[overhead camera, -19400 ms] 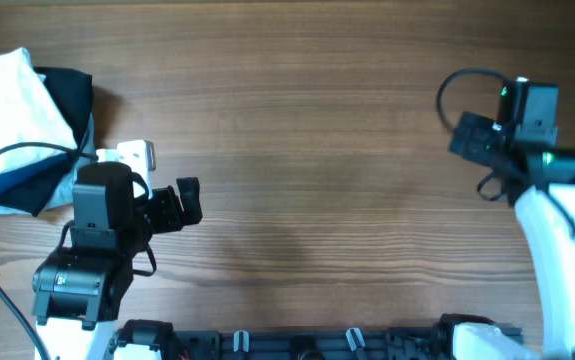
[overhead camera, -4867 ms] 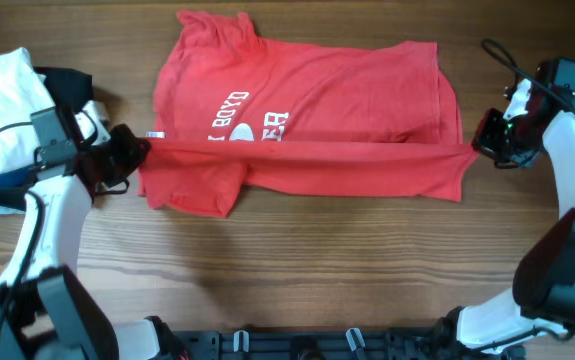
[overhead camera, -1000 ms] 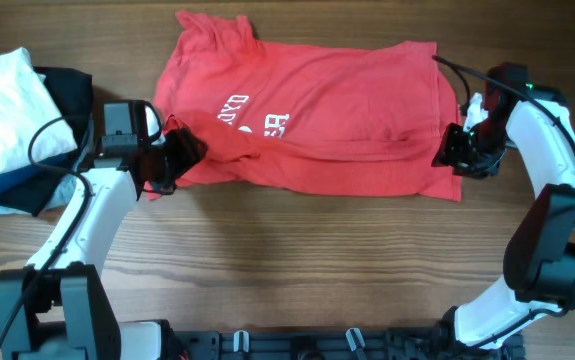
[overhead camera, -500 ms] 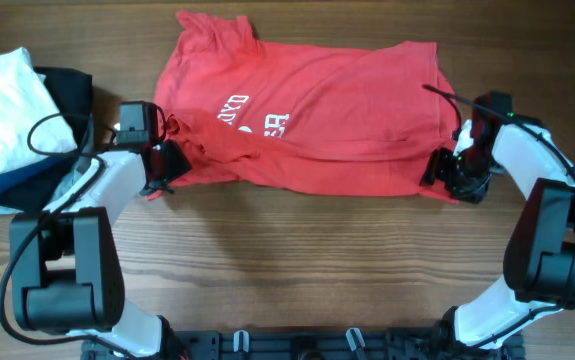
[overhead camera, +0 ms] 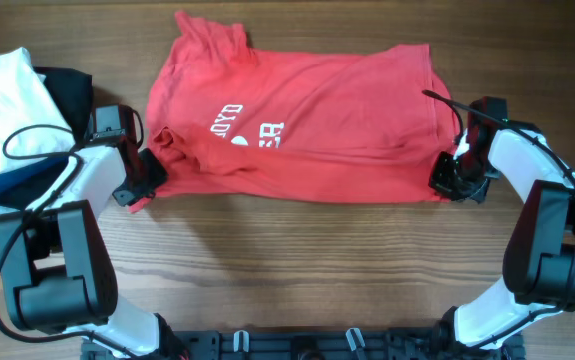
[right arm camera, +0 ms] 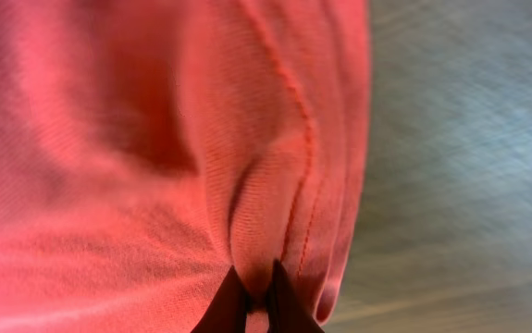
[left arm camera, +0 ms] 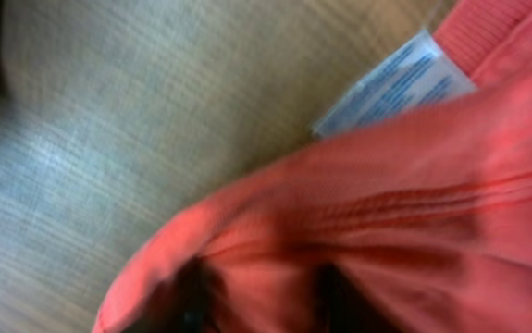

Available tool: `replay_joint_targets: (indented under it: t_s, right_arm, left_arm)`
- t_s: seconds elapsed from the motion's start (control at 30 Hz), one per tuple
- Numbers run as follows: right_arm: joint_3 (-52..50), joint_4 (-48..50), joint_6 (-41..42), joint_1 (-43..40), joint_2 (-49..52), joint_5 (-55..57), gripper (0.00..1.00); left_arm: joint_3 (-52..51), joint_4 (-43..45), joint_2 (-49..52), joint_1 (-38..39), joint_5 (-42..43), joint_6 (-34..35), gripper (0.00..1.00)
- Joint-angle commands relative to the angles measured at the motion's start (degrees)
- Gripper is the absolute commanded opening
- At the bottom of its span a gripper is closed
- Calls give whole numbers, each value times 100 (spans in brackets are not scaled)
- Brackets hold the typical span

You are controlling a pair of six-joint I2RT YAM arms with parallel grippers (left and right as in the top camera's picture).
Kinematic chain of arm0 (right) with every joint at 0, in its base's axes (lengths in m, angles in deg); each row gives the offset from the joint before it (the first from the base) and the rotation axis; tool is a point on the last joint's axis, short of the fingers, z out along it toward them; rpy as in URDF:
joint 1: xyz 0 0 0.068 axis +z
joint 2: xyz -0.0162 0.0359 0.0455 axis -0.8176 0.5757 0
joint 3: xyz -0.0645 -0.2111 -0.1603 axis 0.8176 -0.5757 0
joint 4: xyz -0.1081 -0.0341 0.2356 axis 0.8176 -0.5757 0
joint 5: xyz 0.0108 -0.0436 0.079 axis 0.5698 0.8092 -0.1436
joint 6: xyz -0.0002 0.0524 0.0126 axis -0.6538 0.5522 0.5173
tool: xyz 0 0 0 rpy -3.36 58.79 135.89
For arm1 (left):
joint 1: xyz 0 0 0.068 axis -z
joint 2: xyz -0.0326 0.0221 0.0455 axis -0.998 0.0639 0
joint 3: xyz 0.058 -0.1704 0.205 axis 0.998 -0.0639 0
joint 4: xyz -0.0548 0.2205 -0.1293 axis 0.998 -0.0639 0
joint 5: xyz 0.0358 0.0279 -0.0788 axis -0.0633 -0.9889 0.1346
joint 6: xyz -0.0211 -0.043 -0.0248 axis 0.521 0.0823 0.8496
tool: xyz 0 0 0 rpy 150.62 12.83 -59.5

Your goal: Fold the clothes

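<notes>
Shirt (overhead camera: 297,130): red, short-sleeved, white lettering (overhead camera: 245,122) on the front. It is laid flat across the far middle of the wooden table (overhead camera: 297,280), collar end to the left, hem end to the right. The near edge is judged to be a fold line, since it is drawn fairly straight from one side to the other.

Left gripper (overhead camera: 137,182): set at the left end of that near edge, against the bunched cloth of the sleeve. In the left wrist view the shirt fabric and its white care label (left arm camera: 395,79) are seen close up over bare wood, and the fingers are shown only as dark blurs behind the cloth. Whether the jaws are closed on it cannot be told.

Right gripper (overhead camera: 451,182): set at the right end of the same edge. In the right wrist view the dark fingertips (right arm camera: 221,313) are pressed together on a pinch of stitched hem, so the jaws are closed on the shirt. The edge is thus pinned on the right and met on the left, presumably to keep the fold taut and level.

Pile of clothes (overhead camera: 7,110): white and dark blue, kept at the far left, apart from the shirt, and crossed by the left arm's cable.
</notes>
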Motion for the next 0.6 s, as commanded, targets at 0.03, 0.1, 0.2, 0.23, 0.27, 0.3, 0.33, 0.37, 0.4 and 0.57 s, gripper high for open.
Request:
replay_joint_targets:
  t_s: [0.03, 0.1, 0.2, 0.23, 0.27, 0.3, 0.33, 0.37, 0.4, 0.57]
  right_arm:
    - [-133, -787, 1272, -42, 66, 1530, 4]
    - [-133, -1119, 1598, -42, 66, 1759, 4]
    - [-133, -1338, 1687, -42, 63, 1858, 4]
    - [-133, -1410, 1764, -42, 63, 1906, 4]
    - [-133, -1497, 1808, -42, 63, 1919, 4]
    - [-133, -1550, 1860, -42, 61, 1923, 4]
    - [-136, -1596, 1878, -42, 46, 1921, 4]
    - [-136, -1655, 1880, -42, 7, 1917, 4]
    - [-140, -1679, 1878, -42, -70, 1917, 4]
    - [-162, -1650, 1832, -42, -927, 1676, 4]
  left_arm:
    - [-396, -1119, 433, -111, -205, 203, 4]
    - [-402, -1447, 433, -153, -315, 306, 4]
    - [-407, -1847, 428, -234, -313, 310, 4]
    - [-407, -2035, 428, -254, -315, 321, 4]
    - [-431, -2135, 415, -258, -315, 321, 4]
    - [-483, -2177, 372, -258, -315, 326, 4]
    - [-549, -2179, 313, -258, -315, 374, 4]
    - [-654, -2175, 197, -258, -315, 411, 4]
    - [-758, -2138, 50, -258, -315, 413, 4]
    - [-844, -2020, -909, -256, -308, 422, 6]
